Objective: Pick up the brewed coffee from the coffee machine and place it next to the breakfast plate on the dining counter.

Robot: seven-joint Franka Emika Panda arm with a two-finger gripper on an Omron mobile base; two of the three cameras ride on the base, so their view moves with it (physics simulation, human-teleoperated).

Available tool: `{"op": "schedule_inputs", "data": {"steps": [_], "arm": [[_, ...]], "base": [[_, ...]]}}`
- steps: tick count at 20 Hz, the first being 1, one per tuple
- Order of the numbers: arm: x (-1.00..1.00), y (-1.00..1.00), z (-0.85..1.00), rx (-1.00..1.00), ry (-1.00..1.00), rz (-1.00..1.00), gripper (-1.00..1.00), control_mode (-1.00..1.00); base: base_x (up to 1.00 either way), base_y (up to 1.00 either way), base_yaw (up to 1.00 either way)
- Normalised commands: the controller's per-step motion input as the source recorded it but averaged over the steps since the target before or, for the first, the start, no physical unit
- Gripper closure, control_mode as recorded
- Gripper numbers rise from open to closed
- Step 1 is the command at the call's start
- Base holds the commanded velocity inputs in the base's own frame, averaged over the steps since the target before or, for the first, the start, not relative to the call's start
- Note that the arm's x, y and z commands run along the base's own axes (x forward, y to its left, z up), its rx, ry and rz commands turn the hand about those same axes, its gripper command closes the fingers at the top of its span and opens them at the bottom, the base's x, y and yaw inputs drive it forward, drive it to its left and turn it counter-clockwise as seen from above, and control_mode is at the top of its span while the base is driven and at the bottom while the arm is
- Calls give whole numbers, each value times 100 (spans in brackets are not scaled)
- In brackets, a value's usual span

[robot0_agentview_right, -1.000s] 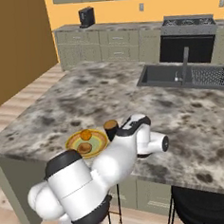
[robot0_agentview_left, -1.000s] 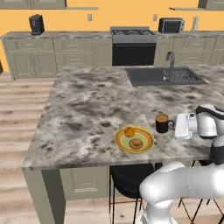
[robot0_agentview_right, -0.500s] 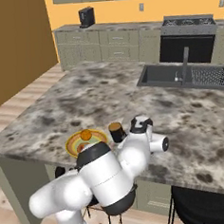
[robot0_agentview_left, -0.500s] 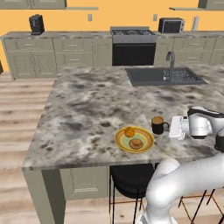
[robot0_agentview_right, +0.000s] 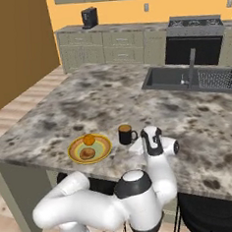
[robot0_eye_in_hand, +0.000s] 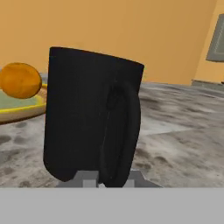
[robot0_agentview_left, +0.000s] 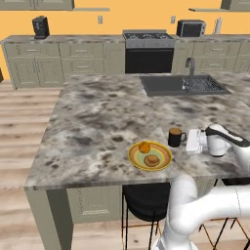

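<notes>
The brewed coffee [robot0_agentview_left: 174,137], a black mug with brown liquid, stands upright on the dining counter [robot0_agentview_left: 97,122] just right of the breakfast plate [robot0_agentview_left: 150,156]. Its handle points toward my gripper [robot0_agentview_left: 187,141], which sits level with it at the handle. From the right base the brewed coffee [robot0_agentview_right: 124,134] stands beside the breakfast plate [robot0_agentview_right: 90,148], with the gripper [robot0_agentview_right: 138,139] at its handle. In the hand view the brewed coffee [robot0_eye_in_hand: 85,118] looms close, and its handle runs down between my gripper's [robot0_eye_in_hand: 111,179] tips. Whether they press it is hidden. The coffee machine [robot0_agentview_left: 40,26] stands on the far wall counter.
A sink with a faucet [robot0_agentview_left: 189,68] is set into the island behind the mug. A stove [robot0_agentview_left: 148,49] and a microwave [robot0_agentview_left: 190,28] line the back wall. A black stool [robot0_agentview_left: 144,202] stands under the island's near edge.
The hand and the mug have shifted a little left, closer to the plate. The arm's elbow has swung round below the counter edge.
</notes>
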Motion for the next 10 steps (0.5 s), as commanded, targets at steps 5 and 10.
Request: {"op": "schedule_inputs", "data": {"steps": [5,10], "arm": [[-27,0,-3,0,-1,3,-100,-100],[-85,10,29,-6,-14,2,-100,-100]], "base": [[0,0,0],[0,0,0]]}}
